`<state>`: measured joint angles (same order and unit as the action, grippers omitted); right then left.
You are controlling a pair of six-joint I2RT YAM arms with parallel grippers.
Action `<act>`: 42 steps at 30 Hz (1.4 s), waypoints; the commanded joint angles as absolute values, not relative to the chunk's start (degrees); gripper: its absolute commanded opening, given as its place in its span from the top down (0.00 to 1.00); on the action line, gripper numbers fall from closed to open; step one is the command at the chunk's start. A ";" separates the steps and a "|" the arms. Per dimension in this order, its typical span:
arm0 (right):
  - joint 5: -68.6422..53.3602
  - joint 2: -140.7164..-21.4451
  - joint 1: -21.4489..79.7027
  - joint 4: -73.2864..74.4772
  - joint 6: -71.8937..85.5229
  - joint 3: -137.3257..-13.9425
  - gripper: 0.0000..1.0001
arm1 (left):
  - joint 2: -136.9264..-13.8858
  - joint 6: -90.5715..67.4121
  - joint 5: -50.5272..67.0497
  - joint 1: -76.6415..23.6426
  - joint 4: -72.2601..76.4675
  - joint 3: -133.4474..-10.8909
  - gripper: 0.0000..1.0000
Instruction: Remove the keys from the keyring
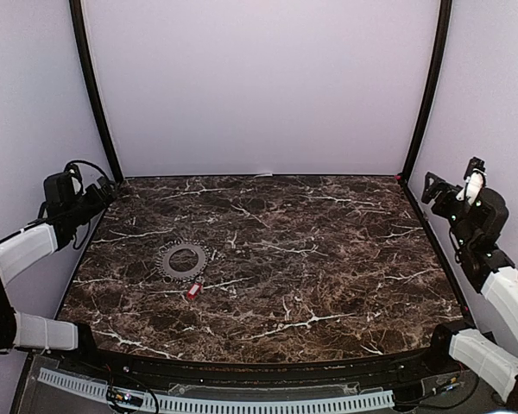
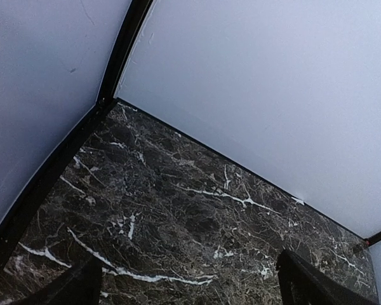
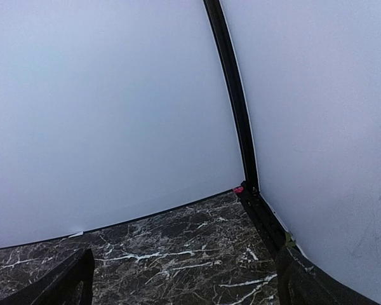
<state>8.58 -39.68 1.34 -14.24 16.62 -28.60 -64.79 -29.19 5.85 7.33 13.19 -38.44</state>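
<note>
keyring (image 1: 184, 260), red key (image 1: 192, 291) just beside it, on marble table (image 1: 328, 259); both jaws open

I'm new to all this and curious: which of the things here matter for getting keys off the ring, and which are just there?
Part of the job:
toothed grey keyring
red-headed key, by the ring's near edge

Just there:
marble tabletop
white walls
black corner poles

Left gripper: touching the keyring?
Apart. Top view: the left gripper hangs at the left edge of the table, with bare marble between it and the keyring.
</note>
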 commanded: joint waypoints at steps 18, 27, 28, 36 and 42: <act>-9.29 -51.69 2.95 -1.23 24.01 -33.77 0.06 | -87.47 -17.16 1.10 -23.46 -12.67 -61.53 0.23; -9.94 -52.44 6.76 -4.63 26.12 -28.63 0.05 | -101.55 -16.98 -13.25 -36.23 -21.79 -69.16 0.25; -10.09 -52.16 6.82 -5.12 26.23 -27.97 0.05 | -102.31 -17.04 -13.30 -36.22 -21.85 -69.21 0.32; -9.55 -52.79 6.86 -6.11 25.70 -26.47 0.04 | -106.29 -19.74 -10.45 -37.36 -22.33 -68.84 0.44; -11.34 -54.17 6.99 -8.62 26.54 -25.69 0.04 | -108.10 -19.22 -12.70 -37.92 -19.98 -69.09 0.49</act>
